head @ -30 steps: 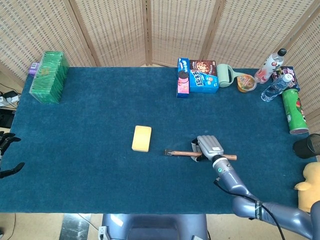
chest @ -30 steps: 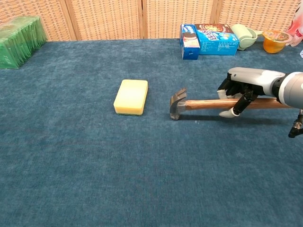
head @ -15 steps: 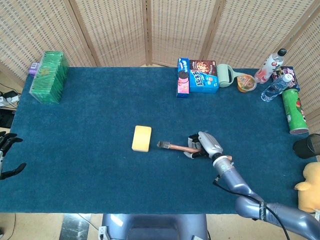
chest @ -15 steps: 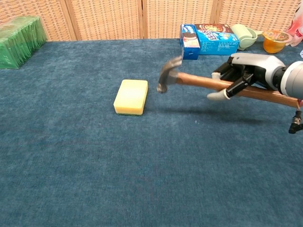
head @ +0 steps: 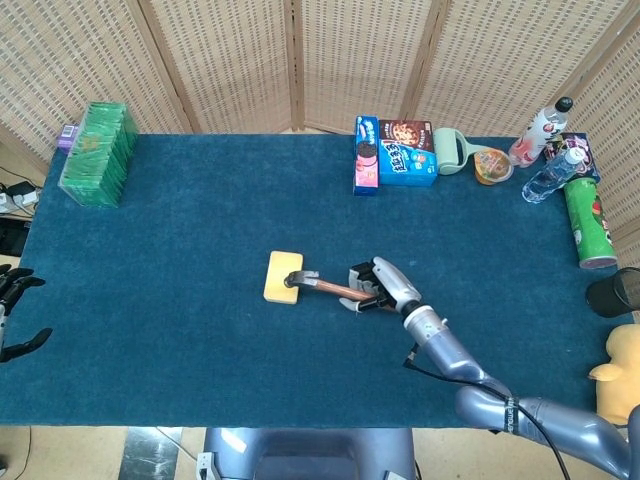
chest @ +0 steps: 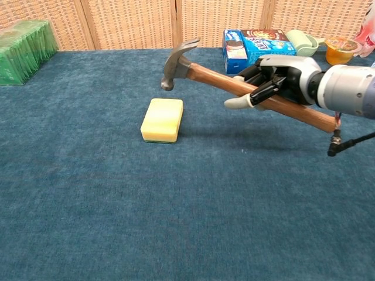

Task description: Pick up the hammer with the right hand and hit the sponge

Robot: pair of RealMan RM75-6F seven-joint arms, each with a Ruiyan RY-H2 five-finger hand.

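Above the yellow sponge (chest: 162,119), the right hand (chest: 275,79) grips the raised hammer (chest: 234,85); a straight downward swing should land squarely.

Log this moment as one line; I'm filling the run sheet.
phase: pre-strike | right hand: grips hammer handle | hammer head: raised above sponge, no contact | left hand: idle at table edge

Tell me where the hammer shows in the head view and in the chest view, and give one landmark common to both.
Head view: the hammer lies just below centre, head at the yellow sponge's right edge, handle gripped by the right hand.
Chest view: the hammer is upper centre, raised, its head above the sponge, handle slanting down to the right through the right hand.
Shared landmark: the blue cookie boxes at the table's far edge.
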